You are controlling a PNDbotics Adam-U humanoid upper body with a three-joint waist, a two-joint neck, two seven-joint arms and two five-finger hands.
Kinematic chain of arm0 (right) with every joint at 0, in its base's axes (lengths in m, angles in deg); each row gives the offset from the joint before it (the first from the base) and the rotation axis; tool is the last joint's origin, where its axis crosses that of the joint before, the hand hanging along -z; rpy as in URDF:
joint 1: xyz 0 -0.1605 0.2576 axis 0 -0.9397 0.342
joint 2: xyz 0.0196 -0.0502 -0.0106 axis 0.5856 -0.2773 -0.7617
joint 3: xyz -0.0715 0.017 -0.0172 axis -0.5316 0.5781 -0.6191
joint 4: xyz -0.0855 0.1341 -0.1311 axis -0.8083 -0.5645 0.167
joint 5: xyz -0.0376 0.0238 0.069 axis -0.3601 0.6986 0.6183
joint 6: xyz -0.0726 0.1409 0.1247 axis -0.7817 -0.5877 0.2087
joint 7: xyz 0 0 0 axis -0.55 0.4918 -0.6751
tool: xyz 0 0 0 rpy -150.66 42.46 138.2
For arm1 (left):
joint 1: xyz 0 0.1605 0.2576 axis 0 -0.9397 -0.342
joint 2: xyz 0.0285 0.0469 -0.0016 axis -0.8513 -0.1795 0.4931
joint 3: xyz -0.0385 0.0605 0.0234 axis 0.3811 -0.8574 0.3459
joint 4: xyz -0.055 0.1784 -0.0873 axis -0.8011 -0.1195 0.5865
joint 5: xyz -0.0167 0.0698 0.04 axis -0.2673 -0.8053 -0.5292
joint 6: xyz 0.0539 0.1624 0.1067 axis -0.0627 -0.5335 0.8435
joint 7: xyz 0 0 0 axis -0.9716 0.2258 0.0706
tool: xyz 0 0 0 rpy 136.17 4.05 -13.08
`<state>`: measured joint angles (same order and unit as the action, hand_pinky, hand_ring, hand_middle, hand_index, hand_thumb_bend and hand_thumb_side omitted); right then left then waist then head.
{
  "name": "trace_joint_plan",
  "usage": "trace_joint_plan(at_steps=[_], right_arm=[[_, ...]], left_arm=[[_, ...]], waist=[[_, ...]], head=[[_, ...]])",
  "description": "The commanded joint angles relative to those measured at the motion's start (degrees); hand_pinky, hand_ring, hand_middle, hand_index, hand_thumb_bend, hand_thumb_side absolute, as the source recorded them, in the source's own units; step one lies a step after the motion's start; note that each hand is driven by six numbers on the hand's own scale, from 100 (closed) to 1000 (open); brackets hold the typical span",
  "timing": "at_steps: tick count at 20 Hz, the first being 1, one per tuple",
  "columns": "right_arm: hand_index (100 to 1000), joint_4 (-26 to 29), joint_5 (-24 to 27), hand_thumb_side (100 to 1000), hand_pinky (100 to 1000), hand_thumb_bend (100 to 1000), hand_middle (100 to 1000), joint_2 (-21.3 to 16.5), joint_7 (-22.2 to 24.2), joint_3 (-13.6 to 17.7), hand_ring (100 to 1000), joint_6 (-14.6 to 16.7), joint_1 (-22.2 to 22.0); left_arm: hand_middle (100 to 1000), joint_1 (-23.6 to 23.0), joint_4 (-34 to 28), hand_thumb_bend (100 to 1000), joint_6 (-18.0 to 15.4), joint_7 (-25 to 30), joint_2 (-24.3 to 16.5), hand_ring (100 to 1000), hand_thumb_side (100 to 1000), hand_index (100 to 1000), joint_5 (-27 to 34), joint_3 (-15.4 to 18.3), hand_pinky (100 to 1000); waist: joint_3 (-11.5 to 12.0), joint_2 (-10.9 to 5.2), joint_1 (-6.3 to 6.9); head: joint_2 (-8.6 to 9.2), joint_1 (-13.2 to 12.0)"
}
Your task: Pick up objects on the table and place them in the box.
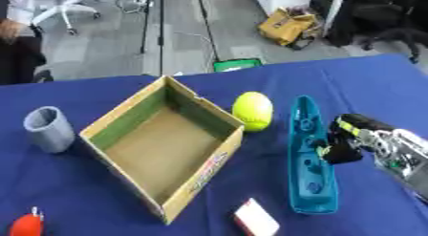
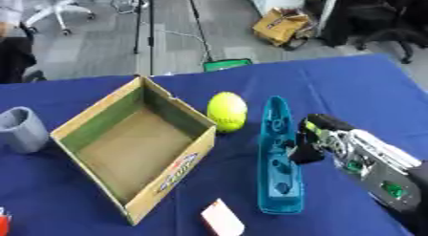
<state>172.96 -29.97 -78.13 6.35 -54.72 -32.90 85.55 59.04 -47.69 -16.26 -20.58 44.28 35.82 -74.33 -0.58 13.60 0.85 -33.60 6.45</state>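
Blue-covered table [image 1: 117, 216] fills the lower part of the frame. Open cardboard box [image 1: 163, 146] sits centre-left, set askew with one corner toward the upper middle; nothing is seen inside it. A grey cup [image 1: 50, 129] stands upright at the left edge, apart from the box. A yellow-green ball [image 1: 252, 111] lies just right of the box's upper-right wall, close to it; contact cannot be told. A small red-and-white flat item [image 1: 256, 218] lies at bottom centre, to the right of the box's lower corner. A red round thing [image 1: 26, 225] is cut off at the lower left corner.

The teal elongated object [image 1: 309, 158] lies right of centre, long axis running nearly top to bottom of the frame, pointed end toward the upper part, wider end toward the bottom. The ball is just left of its pointed end, so the box is reached only past the ball or the lower gap.

The right hand [image 2: 311, 143] comes in from the lower right and is seen at the right side of the teal object, about mid-length, dark fingers [image 1: 338, 153] against its edge. Whether the fingers are closed on it cannot be told. The left hand is not seen.
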Motion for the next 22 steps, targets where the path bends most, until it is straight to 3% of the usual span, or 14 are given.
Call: trace_joint_plan(at_steps=[1, 8, 22], right_arm=[[358, 1.66, -1.69, 316, 817, 100, 214, -2.73, 0.13, 0.1, 617, 0.47, 1.81], [360, 3.36, -6.53, 327, 809, 100, 212, -3.7, 1.16, -0.48, 608, 2.47, 4.38], [357, 8.46, -23.88, 392, 789, 100, 225, -5.21, 0.11, 0.5, 617, 9.15, 7.41]], left_arm=[[968, 1.02, -0.82, 100, -0.08, -0.09, -0.89, 957, 992, 969, 0.15, 0.28, 892], [968, 0.96, -0.82, 100, -0.16, 0.03, -1.01, 957, 991, 969, 0.11, 0.25, 892], [967, 0.76, -0.82, 100, -0.2, 0.19, -1.01, 955, 985, 968, 0.1, 0.19, 891]], waist=[[-0.05, -0.89, -0.25], [-0.37, -1.16, -0.76], [-0.77, -1.58, -1.44]], head=[[0.86, 0.12], [0.87, 0.14], [0.93, -0.4]])
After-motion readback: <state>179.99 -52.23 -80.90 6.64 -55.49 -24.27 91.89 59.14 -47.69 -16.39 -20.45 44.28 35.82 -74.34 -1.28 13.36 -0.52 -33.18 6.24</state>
